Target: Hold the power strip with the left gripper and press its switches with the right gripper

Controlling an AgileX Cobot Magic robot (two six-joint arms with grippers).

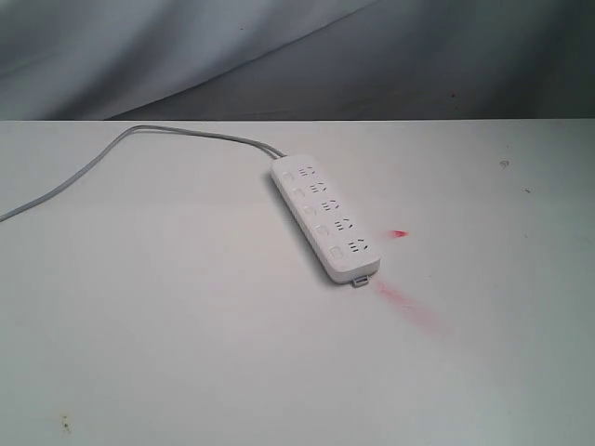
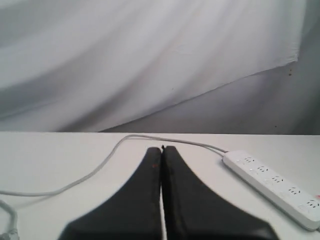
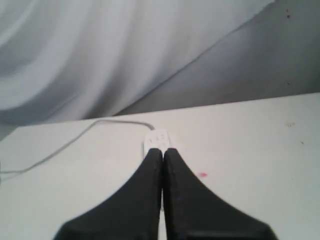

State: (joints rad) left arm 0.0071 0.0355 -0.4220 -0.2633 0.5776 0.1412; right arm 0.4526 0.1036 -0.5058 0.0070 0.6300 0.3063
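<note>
Lying flat on the white table [image 1: 186, 353], untouched: power strip [image 1: 325, 221], axis running 11 to 5 o'clock in the exterior view, grey cord [image 1: 112, 158] trailing off toward 9 o'clock. Pressed together and empty, well apart from it: left gripper [image 2: 161, 150]; right gripper [image 3: 163, 151] likewise. Probably light, rigid, smooth plastic, prone to sliding and pivoting under a press. Best pinched across the narrow width at the 5 o'clock end, clear of the switches [image 1: 307, 210].

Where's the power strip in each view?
Exterior: power strip mid-table, lying diagonally.
Left wrist: nearly whole, off to one side of the shut left gripper.
Right wrist: only its cord end shows, just past the shut right gripper.
Shared landmark: the grey cord.
</note>
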